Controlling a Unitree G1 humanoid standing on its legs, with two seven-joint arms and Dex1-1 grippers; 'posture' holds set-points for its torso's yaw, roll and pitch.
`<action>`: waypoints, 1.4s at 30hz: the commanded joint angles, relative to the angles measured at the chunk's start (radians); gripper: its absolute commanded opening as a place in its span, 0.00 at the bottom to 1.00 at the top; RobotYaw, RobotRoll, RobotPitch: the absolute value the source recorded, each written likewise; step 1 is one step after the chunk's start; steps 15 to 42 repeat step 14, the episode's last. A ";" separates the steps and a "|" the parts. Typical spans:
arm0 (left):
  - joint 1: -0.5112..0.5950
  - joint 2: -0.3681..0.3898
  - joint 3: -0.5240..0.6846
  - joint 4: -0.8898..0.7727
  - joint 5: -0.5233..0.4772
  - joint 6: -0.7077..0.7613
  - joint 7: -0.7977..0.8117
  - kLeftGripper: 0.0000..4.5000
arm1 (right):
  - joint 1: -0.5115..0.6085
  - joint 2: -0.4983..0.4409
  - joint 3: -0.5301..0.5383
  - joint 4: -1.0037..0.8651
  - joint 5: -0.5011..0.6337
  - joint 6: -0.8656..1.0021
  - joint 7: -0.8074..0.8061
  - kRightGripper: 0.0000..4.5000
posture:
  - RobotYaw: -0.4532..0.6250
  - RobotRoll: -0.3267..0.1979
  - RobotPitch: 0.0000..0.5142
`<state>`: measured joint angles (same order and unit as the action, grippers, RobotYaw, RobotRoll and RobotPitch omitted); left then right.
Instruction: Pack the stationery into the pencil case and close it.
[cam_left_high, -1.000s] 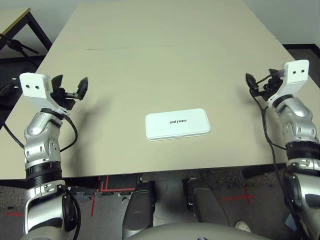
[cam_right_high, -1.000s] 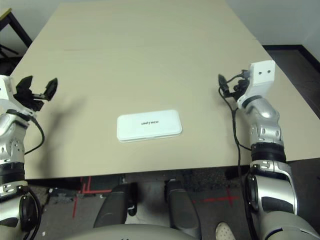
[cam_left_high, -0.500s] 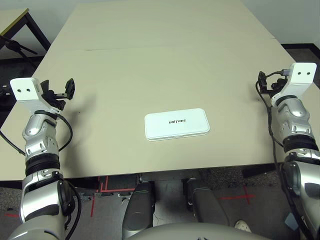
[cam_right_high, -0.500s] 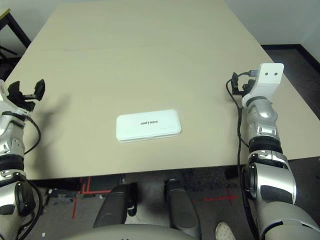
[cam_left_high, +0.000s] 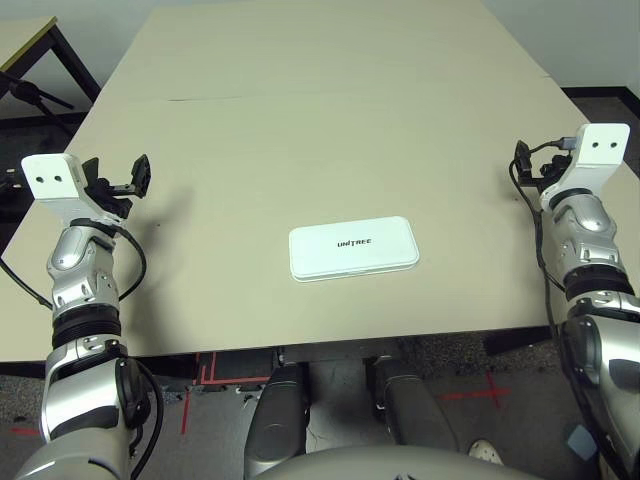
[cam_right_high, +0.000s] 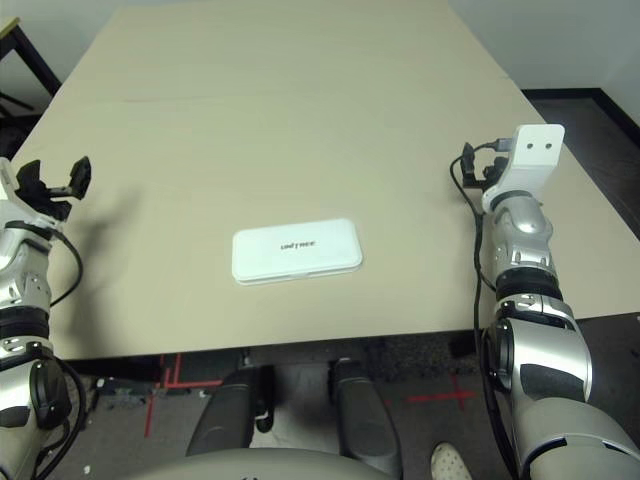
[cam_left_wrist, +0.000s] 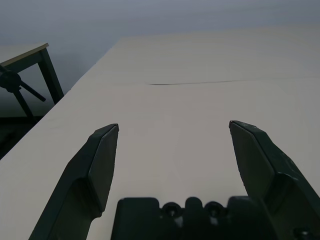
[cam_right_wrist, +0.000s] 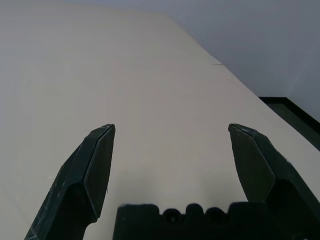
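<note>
Between both arms' empty, spread fingers (cam_left_wrist: 104, 165), the shut pencil case (cam_left_high: 354, 248) lies crosswise, slightly nearer the right.

Left gripper (cam_left_wrist: 174, 122), right gripper (cam_right_wrist: 172, 125) — farther apart now — slightly, it seems.

The robot's silver left arm (cam_left_high: 85, 300) and right arm (cam_left_high: 590, 260) reach forward, well apart, each ending in a white wrist bracket. The left gripper (cam_left_wrist: 174, 122) stands open, its two black fingers spread wide; the right gripper (cam_right_wrist: 172, 125) is likewise open, with nothing between its fingers.
</note>
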<state>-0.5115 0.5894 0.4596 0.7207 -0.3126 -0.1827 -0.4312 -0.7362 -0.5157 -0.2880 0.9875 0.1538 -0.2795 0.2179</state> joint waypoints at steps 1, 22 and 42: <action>-0.010 0.014 -0.003 -0.002 -0.003 0.005 -0.002 0.99 | -0.004 0.005 0.007 0.022 -0.010 -0.010 0.005 1.00 | 0.40 0.62 0.32; -0.005 0.013 -0.001 0.003 -0.003 -0.005 -0.007 0.99 | -0.034 0.014 0.014 0.057 -0.015 -0.022 0.006 1.00 | 0.41 0.62 0.29; -0.005 0.013 -0.001 0.003 -0.003 -0.005 -0.007 0.99 | -0.034 0.014 0.014 0.057 -0.015 -0.022 0.006 1.00 | 0.41 0.62 0.29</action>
